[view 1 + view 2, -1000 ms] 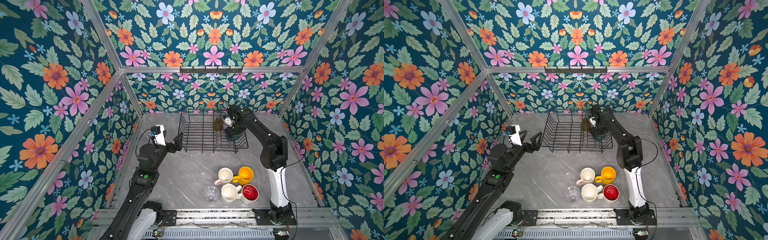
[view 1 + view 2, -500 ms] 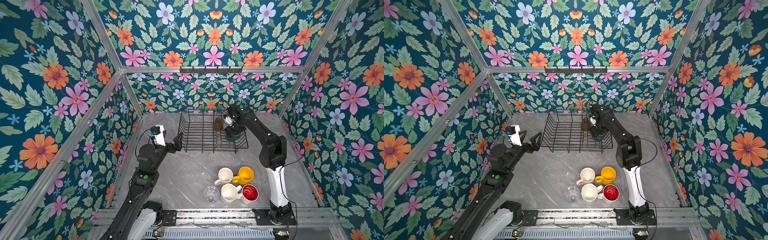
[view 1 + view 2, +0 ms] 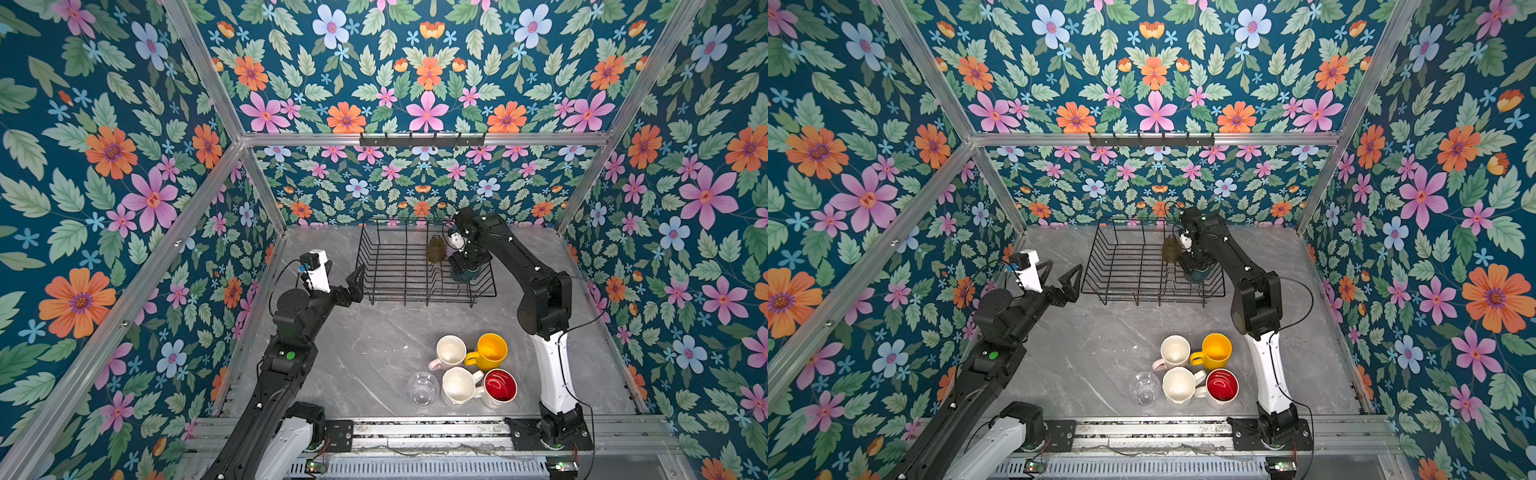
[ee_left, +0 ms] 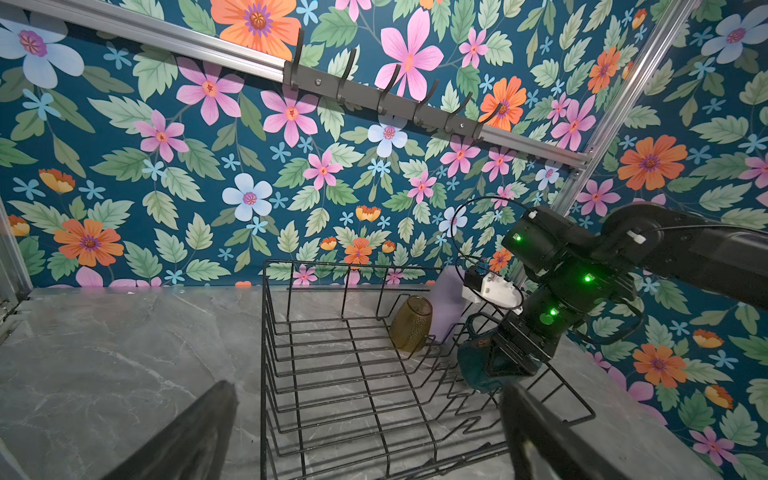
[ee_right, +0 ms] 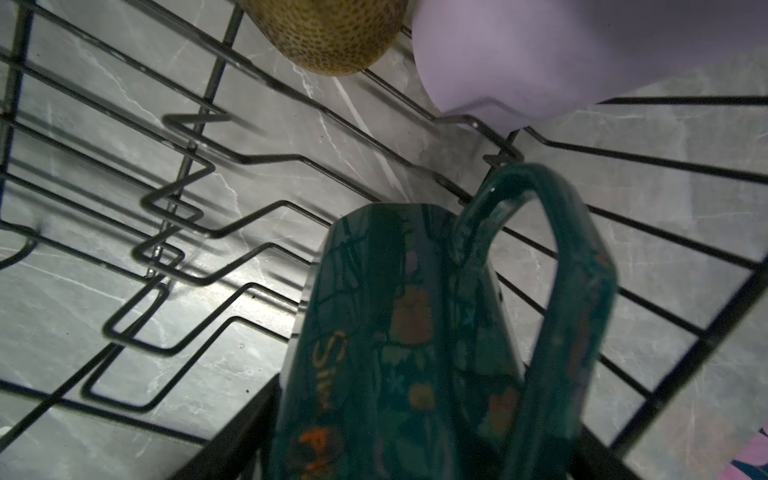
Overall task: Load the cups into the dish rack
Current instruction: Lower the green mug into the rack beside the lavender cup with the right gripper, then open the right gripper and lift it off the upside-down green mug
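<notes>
While my left end effector [image 3: 1062, 272] hangs wide apart at nine o'clock of the dish rack [image 3: 1129, 270], my right end effector [image 3: 1198, 264] straddles the dark teal mug [image 5: 395, 332] inside at three o'clock; whether clamped, I cannot tell.

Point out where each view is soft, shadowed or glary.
Right wrist view: the dark teal mug fills the foreground, dim and soft; the lilac tumbler is a blur, while the dish rack wires throw shadows on the marble. Left wrist view: the left gripper's fingers are dark blurs. Both top views: even light, sharp.
</notes>
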Motion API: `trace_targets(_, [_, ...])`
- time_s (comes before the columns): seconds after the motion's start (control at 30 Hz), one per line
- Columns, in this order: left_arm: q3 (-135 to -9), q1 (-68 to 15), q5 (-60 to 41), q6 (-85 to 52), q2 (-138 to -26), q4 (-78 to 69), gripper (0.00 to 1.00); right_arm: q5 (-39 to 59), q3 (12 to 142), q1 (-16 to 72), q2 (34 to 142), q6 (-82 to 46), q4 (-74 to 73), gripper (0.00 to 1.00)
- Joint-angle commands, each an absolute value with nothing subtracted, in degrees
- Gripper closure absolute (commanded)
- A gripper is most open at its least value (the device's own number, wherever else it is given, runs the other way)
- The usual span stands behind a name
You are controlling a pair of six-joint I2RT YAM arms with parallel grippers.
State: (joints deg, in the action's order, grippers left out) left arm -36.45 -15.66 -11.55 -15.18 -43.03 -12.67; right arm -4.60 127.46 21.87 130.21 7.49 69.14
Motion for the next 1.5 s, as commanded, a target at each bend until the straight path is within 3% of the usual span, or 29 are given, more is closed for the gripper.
trace_targets(0.0, [-36.77,-15.62,-11.65,-15.54,-42.72,-13.29,0.00,-1.96,127.80,21.98,130.37,6.84,70.71,0.20])
trace_targets(0.27, [-36.81,-15.57,-11.69,-15.51,-42.71,-13.27,0.00,-3.16,127.62,22.00,129.16,5.71,70.05,0.19])
trace_targets(0.4, [-36.83,-15.62,-11.69,-15.56,-42.71,-13.27,0.00,-3.39,127.60,21.99,128.85,5.36,70.13,0.12])
trace_targets(0.8, [-36.73,-15.60,-11.60,-15.55,-42.32,-13.18,0.00,-4.25,126.60,22.03,127.95,4.44,70.10,0.13])
trace_targets(1.07, [-36.74,-15.64,-11.60,-15.56,-42.45,-13.18,0.00,-7.46,124.89,22.14,125.61,2.75,68.66,0.28])
trace_targets(1.23, [-36.83,-15.64,-11.69,-15.64,-42.28,-13.18,0.00,-7.47,128.12,22.07,126.58,1.87,70.67,0.45])
trace_targets(1.47, [-36.74,-15.63,-11.53,-15.74,-41.66,-12.75,0.00,-6.76,138.94,21.98,131.60,-0.59,79.12,0.51])
